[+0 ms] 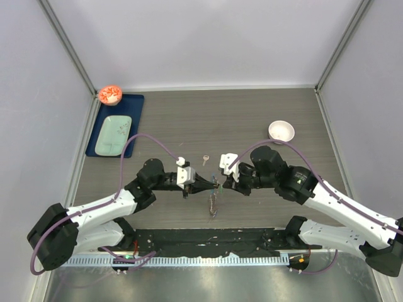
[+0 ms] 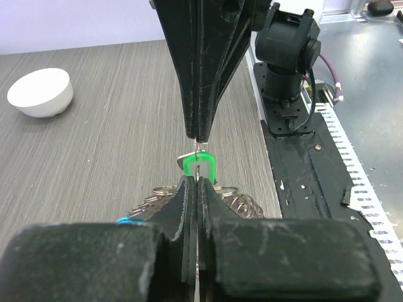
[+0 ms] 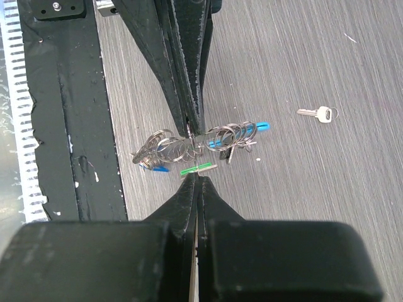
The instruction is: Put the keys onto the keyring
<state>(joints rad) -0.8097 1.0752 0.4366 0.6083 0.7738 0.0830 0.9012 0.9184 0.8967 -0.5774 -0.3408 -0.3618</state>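
Observation:
My left gripper and right gripper meet tip to tip above the table's middle front. Both are shut on a thin split ring of the keyring, whose chain loops hang down between them. The green-headed key sits on that ring between the two tips; it shows edge-on in the right wrist view. The chain, light-blue and dark-blue headed keys hang below. The plain silver key lies loose on the table, also in the right wrist view.
A white bowl stands at the right back. A blue mat with a pale-green plate and an orange-filled dish are at the left back. The black base plate runs along the near edge.

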